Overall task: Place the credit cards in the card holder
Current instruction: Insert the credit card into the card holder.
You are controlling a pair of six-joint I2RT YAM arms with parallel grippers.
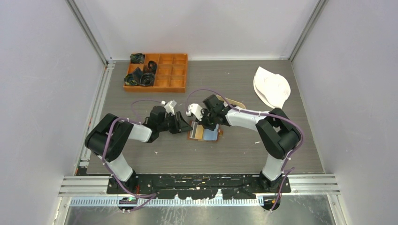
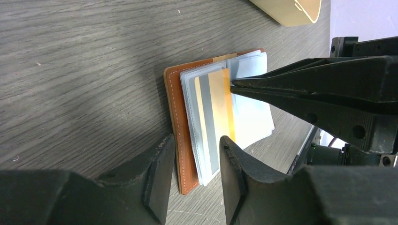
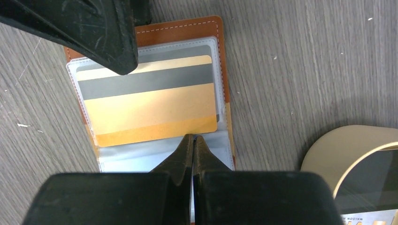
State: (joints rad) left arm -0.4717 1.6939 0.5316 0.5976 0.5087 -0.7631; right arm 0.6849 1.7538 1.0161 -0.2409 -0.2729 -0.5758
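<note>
About eleven o'clock from the card holder, an orange compartment box (image 1: 156, 71) stands at the far side of the table (image 1: 259, 156), with dark bits in its left cells. My left pincer (image 1: 187, 125) reaches in from nine o'clock. Its jaws stand about half apart with the edge of the card holder between them. In the right wrist view one of its fingers (image 3: 101, 33) lies over the corner of the clear sleeves; whether it presses down there I cannot tell.

The card holder (image 1: 205, 133) lies open and flat on the table, midway between my two arms. Its brown leather cover (image 2: 174, 108) is underneath and the clear sleeves face up. A gold card (image 3: 150, 103) with a grey stripe lies flat on the sleeves; whether it is under the film or on top of it I cannot tell.

My right pincer (image 3: 193, 140) comes in from about three o'clock with its jaws fully together. The tips touch the card's long edge near one end; whether they nip it I cannot tell.

A tan oval tray (image 3: 347, 150) sits near the holder, between one and two o'clock. A white crumpled thing (image 1: 271, 86) lies well beyond it, at two o'clock.
</note>
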